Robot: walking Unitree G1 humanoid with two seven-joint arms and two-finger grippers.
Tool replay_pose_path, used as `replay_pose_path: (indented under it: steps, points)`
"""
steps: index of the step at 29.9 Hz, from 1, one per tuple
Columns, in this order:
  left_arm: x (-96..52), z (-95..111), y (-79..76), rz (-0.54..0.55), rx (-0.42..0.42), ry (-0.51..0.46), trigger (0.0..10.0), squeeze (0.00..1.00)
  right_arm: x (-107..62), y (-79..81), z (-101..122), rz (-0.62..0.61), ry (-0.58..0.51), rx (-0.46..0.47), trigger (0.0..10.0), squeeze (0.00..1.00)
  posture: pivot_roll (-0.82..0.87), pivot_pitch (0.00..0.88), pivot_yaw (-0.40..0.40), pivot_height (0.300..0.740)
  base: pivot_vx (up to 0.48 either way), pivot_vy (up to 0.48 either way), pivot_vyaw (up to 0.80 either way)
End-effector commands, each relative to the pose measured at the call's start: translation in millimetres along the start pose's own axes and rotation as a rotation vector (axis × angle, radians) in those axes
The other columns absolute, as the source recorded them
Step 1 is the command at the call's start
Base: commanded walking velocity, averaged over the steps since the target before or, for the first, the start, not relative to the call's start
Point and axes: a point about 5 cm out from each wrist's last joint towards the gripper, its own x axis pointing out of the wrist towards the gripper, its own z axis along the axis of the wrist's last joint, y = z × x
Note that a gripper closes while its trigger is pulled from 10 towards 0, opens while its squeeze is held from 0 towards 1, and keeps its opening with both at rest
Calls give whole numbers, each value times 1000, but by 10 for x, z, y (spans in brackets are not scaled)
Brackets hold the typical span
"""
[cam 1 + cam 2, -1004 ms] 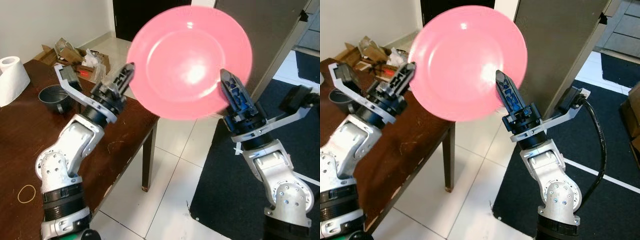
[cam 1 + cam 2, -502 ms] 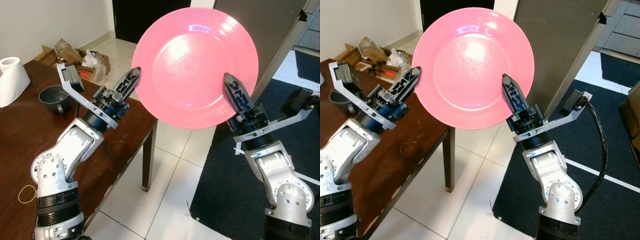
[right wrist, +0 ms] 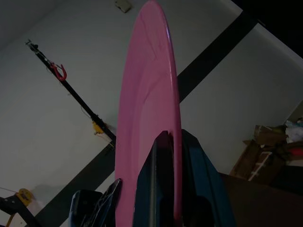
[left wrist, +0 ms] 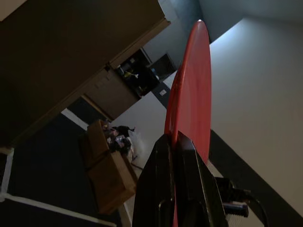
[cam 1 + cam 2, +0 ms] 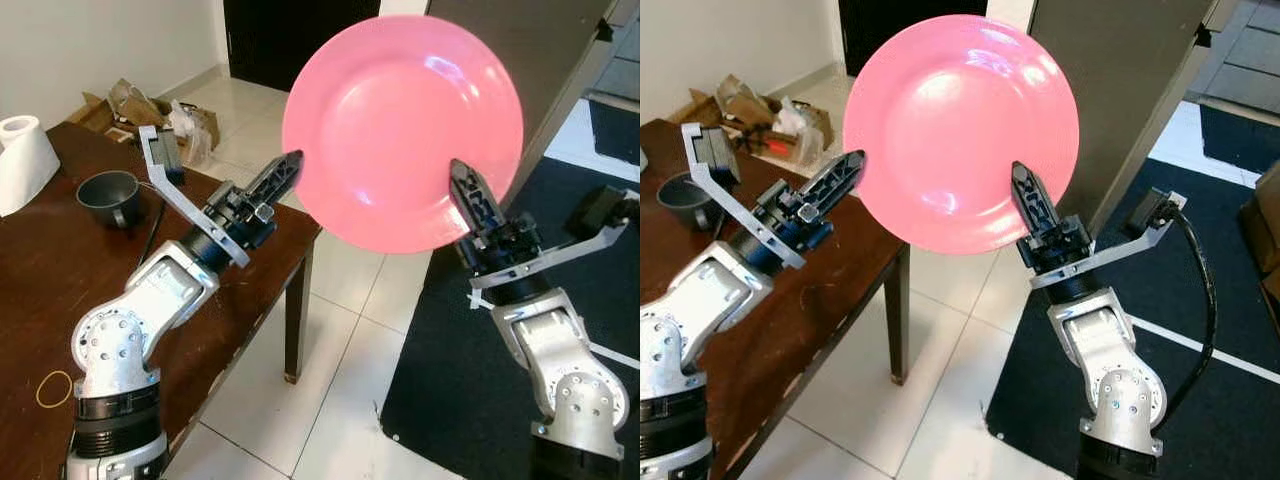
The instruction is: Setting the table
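Dark brown wooden table [image 5: 60,290], on the robot's left, with its near right corner just below the left arm; mostly clear polished top, presumably where the setting is to go. Pink plate [image 5: 400,130], raised high and nearly upright, face toward the head camera, off the table's right edge and over the tiled floor [image 5: 330,390]; probably carried on edge so both arms can share the load and keep it from slipping. Right gripper [image 5: 470,195] pinching the plate's lower right rim, one finger in front and one behind, as the right wrist view confirms. Left gripper [image 5: 283,170] at the plate's left rim, fingers pressed on either side of the edge in the left wrist view, steadying rather than bearing weight, by the look of it. White paper roll [image 5: 22,160] at the table's far left edge. Dark mug [image 5: 108,193] near the far edge, well apart from the plate. Yellow rubber band [image 5: 52,388] lying flat near the table's front edge.
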Motion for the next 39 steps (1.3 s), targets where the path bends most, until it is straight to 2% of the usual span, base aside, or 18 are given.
replay_pose_path:
  steps: [1, 3, 4, 5, 6, 9, 10, 11, 12, 17, 21, 22, 26, 27, 32, 33, 34, 39]
  points:
    - [14, -56, -64, -42, 19, 29, 10000, 0, -40, -42, -24, -31, 3, 1, 0, 0, 36, 146, 90, 740, 0, 0, 0]
    - [19, -60, -41, -28, 32, 26, 10000, 0, -50, -49, -25, -39, 4, -7, 0, 0, 36, 147, 90, 740, 0, 0, 0]
    - [21, -58, -25, -20, 32, 21, 10000, 682, -54, -51, -27, -41, 7, -13, 0, 0, 34, 147, 91, 740, 0, 0, 0]
    - [21, -58, -25, -20, 32, 21, 10000, 682, -54, -51, -27, -41, 7, -13, 0, 0, 34, 147, 91, 740, 0, 0, 0]
    - [23, -58, -11, -12, 28, 18, 10000, 1000, -57, -49, -31, -41, 10, -16, 0, 0, 34, 147, 91, 740, 0, 0, 0]
    - [28, -58, 14, 0, 22, 14, 10000, 1000, -61, -47, -40, -41, 17, -23, 0, 0, 33, 148, 91, 740, 0, 0, 0]
    - [31, -57, 24, 7, 18, 10, 10000, 1000, -63, -46, -43, -44, 19, -30, 5608, 0, 35, 148, 91, 740, 0, 0, 0]
    - [31, -57, 24, 7, 18, 10, 10000, 1000, -63, -46, -43, -44, 19, -30, 5608, 0, 35, 148, 91, 740, 0, 0, 0]
    - [28, -53, 37, 15, 23, 8, 10000, 1000, -71, -53, -38, -59, 21, -57, 10000, 0, 35, 148, 91, 740, 0, 0, 0]
    - [-22, -25, 99, 61, 34, 3, 10000, 1000, -87, -33, 13, -71, 24, -130, 10000, 0, 36, 151, 90, 740, 0, 0, 0]
    - [-48, -7, 142, 87, 37, 5, 10000, 1000, -91, -16, 38, -69, 21, -148, 10000, 0, 37, 154, 92, 740, 0, 0, 0]
    - [-136, 94, 267, 151, 32, -21, 10000, 0, -115, 52, 123, -47, 5, -176, 10000, 0, 36, 157, 92, 740, 0, 0, 0]
    - [-205, 164, 391, 213, 43, -42, 10000, 0, -164, 111, 196, -22, -8, -183, 10000, 0, 36, 157, 92, 740, 0, 0, 0]
    - [-204, 137, 397, 211, 54, -33, 10000, 1000, -166, 121, 189, -21, -6, -184, 10000, 0, 34, 158, 95, 740, 0, 0, 0]
    - [-185, 76, 379, 204, 65, -6, 10000, 1000, -163, 120, 178, -22, -6, -186, 10000, 0, 32, 158, 96, 740, 0, 0, 0]
    - [-184, 51, 411, 233, 70, 12, 10000, 1000, -160, 121, 174, -23, -7, -187, 10000, 0, 32, 157, 97, 740, 0, 0, 0]
    - [-197, 47, 450, 259, 73, 15, 10000, 0, -156, 120, 173, -25, -11, -186, 10000, 0, 30, 157, 97, 740, 0, 0, 0]
    - [-303, 124, 621, 353, 100, 15, 10000, 0, -162, 110, 224, -36, -35, -186, 10000, 0, 33, 156, 98, 740, 0, 0, 0]
